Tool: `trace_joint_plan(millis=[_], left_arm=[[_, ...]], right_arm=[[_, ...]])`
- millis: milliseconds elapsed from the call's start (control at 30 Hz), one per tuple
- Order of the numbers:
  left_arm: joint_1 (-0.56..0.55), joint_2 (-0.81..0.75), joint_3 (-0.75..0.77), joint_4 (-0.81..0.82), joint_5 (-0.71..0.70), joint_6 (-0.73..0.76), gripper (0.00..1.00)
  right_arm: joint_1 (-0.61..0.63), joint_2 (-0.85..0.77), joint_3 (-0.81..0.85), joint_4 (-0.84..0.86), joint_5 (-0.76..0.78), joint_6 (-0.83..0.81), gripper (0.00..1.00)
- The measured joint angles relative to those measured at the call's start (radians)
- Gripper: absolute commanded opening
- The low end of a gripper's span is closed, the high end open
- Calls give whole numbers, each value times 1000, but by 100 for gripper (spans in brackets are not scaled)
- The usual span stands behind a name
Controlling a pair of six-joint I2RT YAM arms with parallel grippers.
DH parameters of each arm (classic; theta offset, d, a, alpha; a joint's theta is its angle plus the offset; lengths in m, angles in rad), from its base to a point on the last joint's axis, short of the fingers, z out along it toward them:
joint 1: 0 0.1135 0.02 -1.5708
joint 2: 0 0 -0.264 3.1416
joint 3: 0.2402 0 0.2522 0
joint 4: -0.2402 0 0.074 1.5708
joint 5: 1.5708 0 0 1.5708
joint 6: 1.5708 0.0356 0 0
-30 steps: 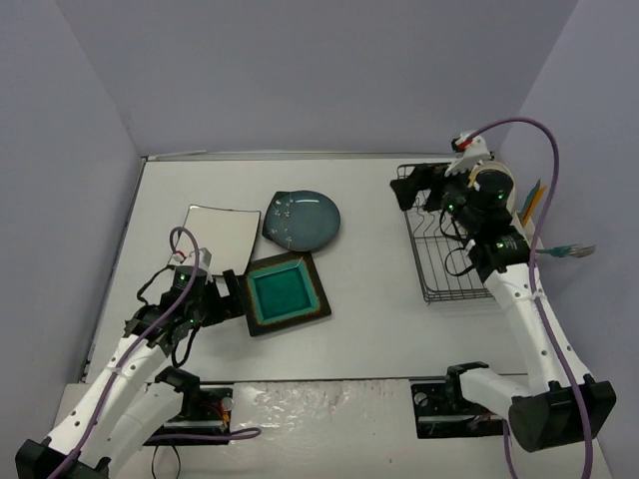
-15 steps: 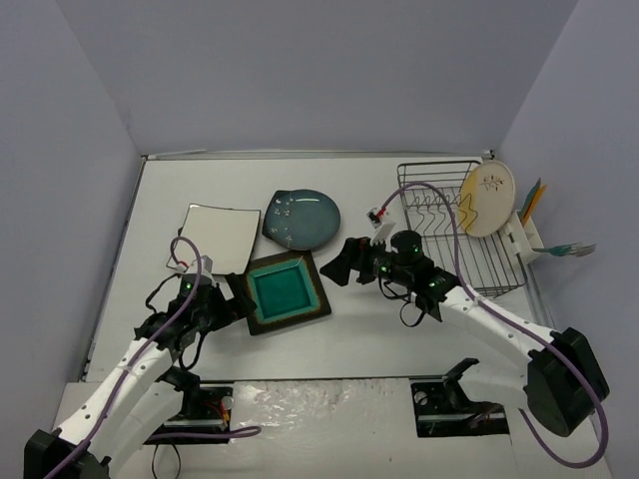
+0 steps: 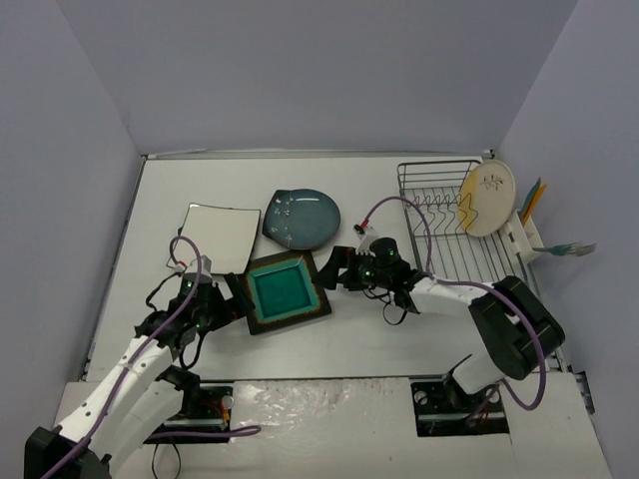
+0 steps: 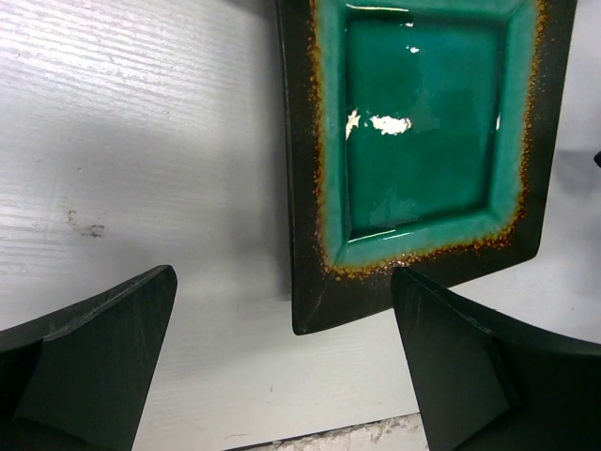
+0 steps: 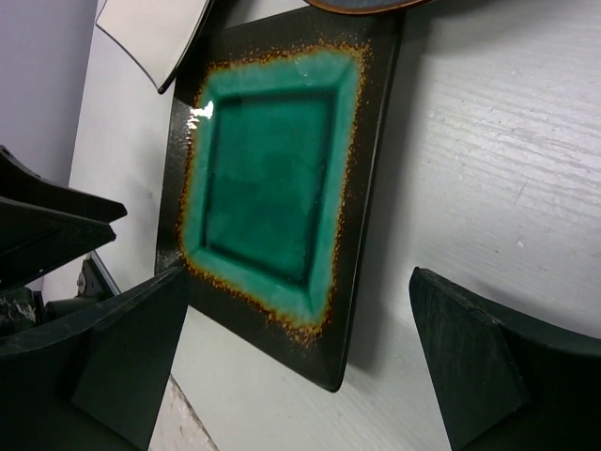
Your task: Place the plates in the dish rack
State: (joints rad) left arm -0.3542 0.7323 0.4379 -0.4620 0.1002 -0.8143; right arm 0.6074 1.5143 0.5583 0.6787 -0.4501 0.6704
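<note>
The black square plate with a teal centre lies flat on the table, between both grippers. My left gripper is open at its near-left corner, which sits between the fingers in the left wrist view. My right gripper is open at the plate's right edge, low over the table; in the right wrist view the fingers straddle a corner of the black plate. The white square plate and the teal-blue plate lie behind it. The cream-and-yellow plate stands upright in the dish rack.
A white utensil holder with cutlery hangs on the rack's right side. Grey walls close in the table on the left, back and right. The white plate's corner nearly touches the black plate.
My right arm has swung from the rack across to the black plate's right edge, leaving the cream-and-yellow plate standing in the rack. The left gripper has edged slightly toward the black plate.
</note>
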Motion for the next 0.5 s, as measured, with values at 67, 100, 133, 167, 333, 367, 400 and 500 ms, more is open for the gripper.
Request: trace_joint_plan(millis=[67, 100, 133, 167, 333, 367, 400, 500], left_arm=[[0, 9, 5, -10, -3, 0, 96], [0, 15, 11, -17, -4, 2, 96], [0, 18, 17, -23, -5, 6, 96], [0, 20, 24, -29, -6, 9, 96], [0, 13, 71, -71, -24, 31, 96], [0, 10, 80, -77, -26, 33, 96], [0, 6, 88, -81, -27, 36, 96], [1, -2, 98, -87, -28, 43, 96]], right_arm=[[3, 51, 0, 38, -2, 14, 98], [6, 81, 0, 55, -5, 20, 98], [9, 107, 2, 75, -11, 26, 98], [11, 131, 3, 97, -18, 33, 98], [29, 237, 43, 220, -51, 65, 93], [32, 256, 46, 249, -57, 73, 92], [35, 274, 50, 279, -63, 82, 91], [36, 305, 52, 337, -74, 99, 84]])
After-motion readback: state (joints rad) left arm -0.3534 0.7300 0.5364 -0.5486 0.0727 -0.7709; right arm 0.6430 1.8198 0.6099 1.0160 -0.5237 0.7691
